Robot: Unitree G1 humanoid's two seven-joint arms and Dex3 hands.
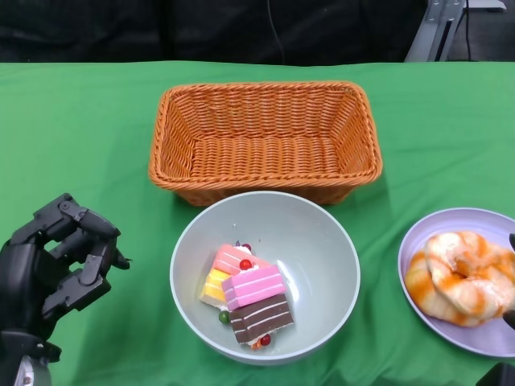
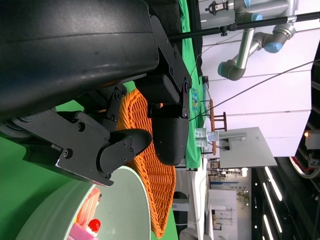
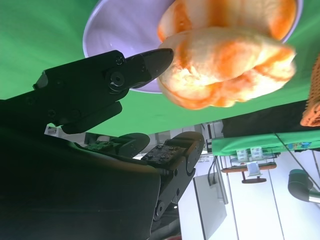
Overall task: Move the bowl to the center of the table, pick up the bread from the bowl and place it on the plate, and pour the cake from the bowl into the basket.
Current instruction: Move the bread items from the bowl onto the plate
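The pale green bowl (image 1: 314, 241) sits in the middle of the table, just in front of the basket (image 1: 265, 87). In it lie several striped cake slices (image 1: 248, 293) in pink, yellow and brown. The glazed bread (image 1: 463, 277) lies on the lilac plate (image 1: 451, 225) at the right. My right hand (image 3: 100, 100) is beside the plate (image 3: 125, 30), fingers spread; one fingertip (image 3: 160, 56) is right at the bread (image 3: 230, 55) and the others stand off it. My left hand (image 1: 56, 261) hovers left of the bowl, holding nothing, fingers bent and nearly closed.
The orange wicker basket has nothing in it and stands behind the bowl, almost touching its rim. Green cloth covers the table (image 1: 88, 145). In the left wrist view the basket (image 2: 150, 170) and the bowl's rim (image 2: 125, 205) lie just past my fingers (image 2: 125, 145).
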